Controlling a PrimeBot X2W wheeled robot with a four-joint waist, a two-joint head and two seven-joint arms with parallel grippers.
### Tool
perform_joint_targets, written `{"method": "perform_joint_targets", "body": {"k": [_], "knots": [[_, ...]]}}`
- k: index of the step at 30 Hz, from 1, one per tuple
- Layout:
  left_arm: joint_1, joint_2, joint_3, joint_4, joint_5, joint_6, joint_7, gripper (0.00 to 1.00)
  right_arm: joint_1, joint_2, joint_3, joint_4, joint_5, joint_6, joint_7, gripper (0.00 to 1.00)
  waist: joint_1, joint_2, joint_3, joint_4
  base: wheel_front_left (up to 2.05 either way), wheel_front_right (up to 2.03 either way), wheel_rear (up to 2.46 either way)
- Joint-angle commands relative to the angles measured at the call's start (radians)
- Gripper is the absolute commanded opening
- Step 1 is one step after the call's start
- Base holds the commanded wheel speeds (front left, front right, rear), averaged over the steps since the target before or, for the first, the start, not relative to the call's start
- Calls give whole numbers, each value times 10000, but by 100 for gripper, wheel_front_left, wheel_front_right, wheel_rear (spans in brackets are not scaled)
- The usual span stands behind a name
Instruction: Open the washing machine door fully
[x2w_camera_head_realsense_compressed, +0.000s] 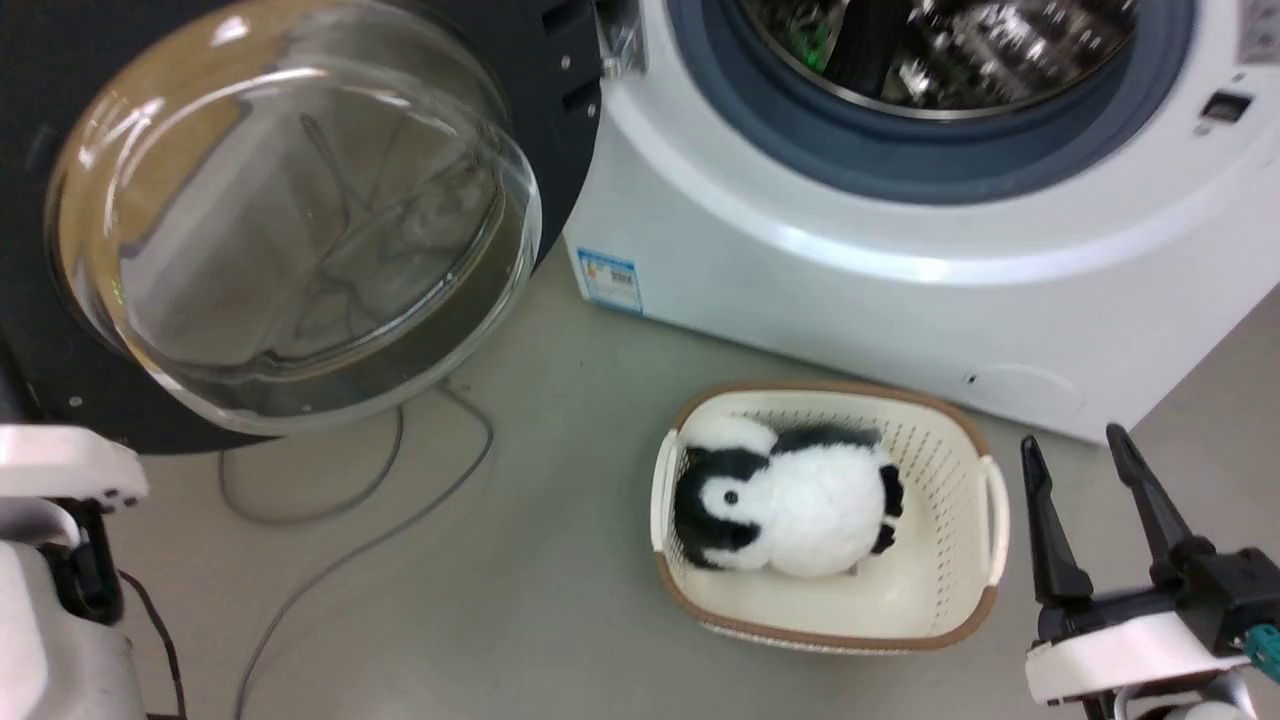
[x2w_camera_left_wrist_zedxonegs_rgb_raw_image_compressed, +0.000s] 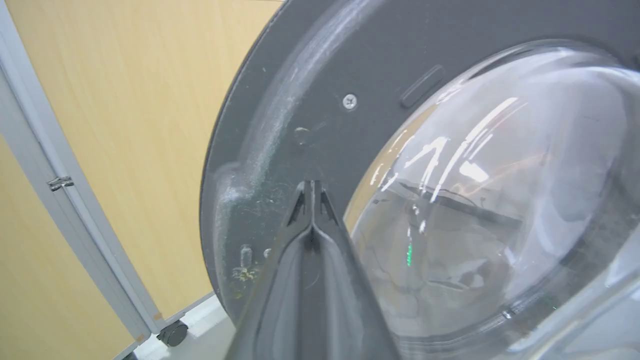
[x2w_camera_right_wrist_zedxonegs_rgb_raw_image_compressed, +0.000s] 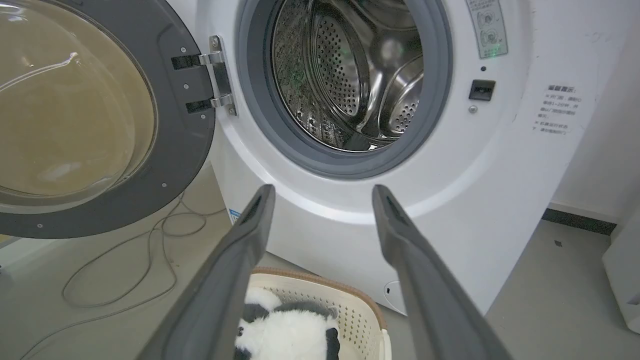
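The washing machine door (x2w_camera_head_realsense_compressed: 560, 100) stands swung wide to the left, its glass bowl window (x2w_camera_head_realsense_compressed: 290, 220) bulging toward me. In the right wrist view the door (x2w_camera_right_wrist_zedxonegs_rgb_raw_image_compressed: 170, 150) hangs from a metal hinge (x2w_camera_right_wrist_zedxonegs_rgb_raw_image_compressed: 217, 75) beside the washing machine (x2w_camera_right_wrist_zedxonegs_rgb_raw_image_compressed: 320, 210) and its steel drum (x2w_camera_right_wrist_zedxonegs_rgb_raw_image_compressed: 350, 70). My left gripper (x2w_camera_left_wrist_zedxonegs_rgb_raw_image_compressed: 312, 186) is shut, its tips against the door's dark inner rim (x2w_camera_left_wrist_zedxonegs_rgb_raw_image_compressed: 300, 115) next to the glass. Low at the right, my right gripper (x2w_camera_head_realsense_compressed: 1075, 450) is open and holds nothing, its fingers (x2w_camera_right_wrist_zedxonegs_rgb_raw_image_compressed: 250, 225) pointing at the machine's front.
A cream basket (x2w_camera_head_realsense_compressed: 960, 440) holding a black-and-white plush toy (x2w_camera_head_realsense_compressed: 790, 505) sits on the floor before the washer (x2w_camera_head_realsense_compressed: 900, 290). Grey cables (x2w_camera_head_realsense_compressed: 340, 500) loop on the floor under the door. A wooden partition on castors (x2w_camera_left_wrist_zedxonegs_rgb_raw_image_compressed: 125, 125) stands behind the door.
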Motion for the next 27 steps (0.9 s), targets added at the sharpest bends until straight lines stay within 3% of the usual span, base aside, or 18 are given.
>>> {"method": "perform_joint_targets", "body": {"k": [1, 11, 21, 22, 23, 27], "knots": [[274, -91, -80, -242, 94, -104, -44, 0, 187, 43, -1, -17, 144, 8, -42, 100, 0, 0, -417, -131, 0, 0, 0], [1815, -898, -996, -2066, 445, -318, -44, 0, 655, 47, 92, -51, 734, 8, -42, 100, 0, 0, -1415, -502, 0, 0, 0], [3100, -1366, -1866, -2964, 348, -500, -44, 0, 926, 48, 77, -101, 1018, 8, -42, 100, 0, 0, -1838, -1009, 0, 0, 0], [3223, -1404, -1959, -2994, 287, -522, -44, 38, 951, 48, 83, -106, 1036, 8, -42, 100, 0, 0, -1876, -1076, 0, 0, 0], [3326, -1437, -2066, -3070, 229, -545, -44, 100, 972, 48, 92, -112, 1048, 8, -42, 100, 0, 0, -1900, -1150, 0, 0, 0], [3724, -1555, -2520, -3347, 64, -606, -44, 100, 1032, 48, 90, -128, 1067, 8, -42, 100, 0, 0, -1969, -1428, 0, 0, 0]]}}
